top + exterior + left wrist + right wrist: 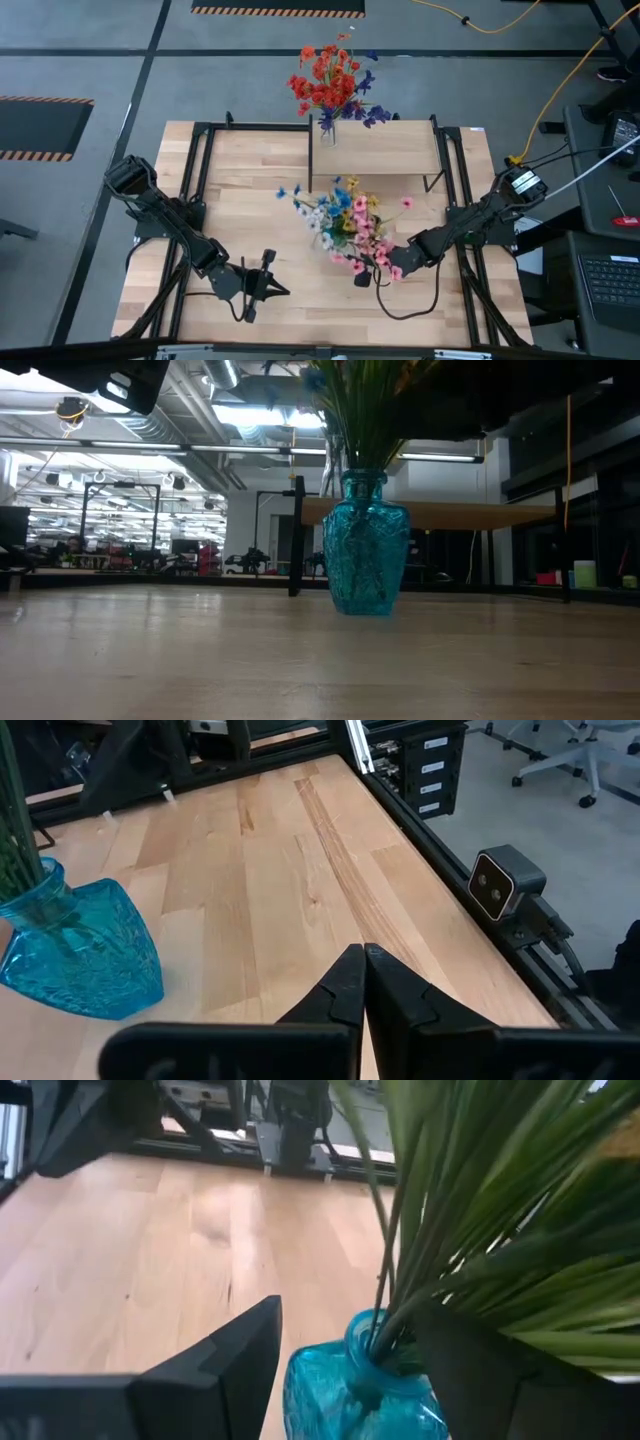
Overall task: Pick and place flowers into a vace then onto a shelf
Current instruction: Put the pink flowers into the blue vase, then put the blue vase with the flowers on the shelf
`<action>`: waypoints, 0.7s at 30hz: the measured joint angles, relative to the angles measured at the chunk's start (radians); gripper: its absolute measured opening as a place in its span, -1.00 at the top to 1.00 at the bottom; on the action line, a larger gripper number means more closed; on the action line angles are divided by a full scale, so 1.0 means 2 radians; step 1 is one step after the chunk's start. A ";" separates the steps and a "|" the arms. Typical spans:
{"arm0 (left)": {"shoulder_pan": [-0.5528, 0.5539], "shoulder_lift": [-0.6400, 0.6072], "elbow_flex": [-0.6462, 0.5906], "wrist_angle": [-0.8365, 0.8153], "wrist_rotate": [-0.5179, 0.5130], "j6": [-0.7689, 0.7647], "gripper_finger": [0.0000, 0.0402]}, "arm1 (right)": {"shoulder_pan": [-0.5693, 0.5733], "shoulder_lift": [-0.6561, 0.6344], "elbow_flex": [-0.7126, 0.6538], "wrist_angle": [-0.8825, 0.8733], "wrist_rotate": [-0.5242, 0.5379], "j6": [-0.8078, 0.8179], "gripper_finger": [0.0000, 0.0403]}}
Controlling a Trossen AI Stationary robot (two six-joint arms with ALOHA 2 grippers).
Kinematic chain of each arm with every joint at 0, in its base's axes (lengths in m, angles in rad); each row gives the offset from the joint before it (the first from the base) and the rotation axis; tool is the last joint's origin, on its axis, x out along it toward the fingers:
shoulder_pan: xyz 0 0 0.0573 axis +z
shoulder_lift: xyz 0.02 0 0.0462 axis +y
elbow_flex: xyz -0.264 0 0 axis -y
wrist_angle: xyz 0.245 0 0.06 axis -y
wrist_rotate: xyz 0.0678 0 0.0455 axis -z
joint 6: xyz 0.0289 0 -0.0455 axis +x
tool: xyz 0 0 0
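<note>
Standing mid-bench before the shelf (375, 148), the blue glass vase (366, 545) of flowers (345, 225), top-heavy and likely slippery, is sitting below the right claw's (350, 1380) spread fingers; body grip advised. Left claw (362, 982) is waiting, pressed together.

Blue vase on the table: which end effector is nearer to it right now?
Right. The right end effector stands open near the blue vase; the left end effector, shut, sits apart on the vase's left.
</note>
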State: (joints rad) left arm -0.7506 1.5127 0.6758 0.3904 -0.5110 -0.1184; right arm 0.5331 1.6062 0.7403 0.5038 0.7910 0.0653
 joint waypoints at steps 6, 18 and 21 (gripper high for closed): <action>0.000 0.000 0.000 0.000 0.004 0.000 0.97 | 0.006 -0.002 0.000 -0.003 0.001 -0.003 -0.14; 0.000 0.000 0.000 -0.003 0.004 0.000 0.96 | 0.008 -0.024 0.000 -0.051 0.002 0.017 -0.14; 0.000 0.000 0.000 -0.003 0.004 0.000 0.96 | 0.014 -0.033 0.000 -0.068 0.002 0.032 -0.14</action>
State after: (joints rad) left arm -0.7506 1.5127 0.6758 0.3840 -0.5034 -0.1177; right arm 0.5617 1.5407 0.7403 0.3679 0.7944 0.1299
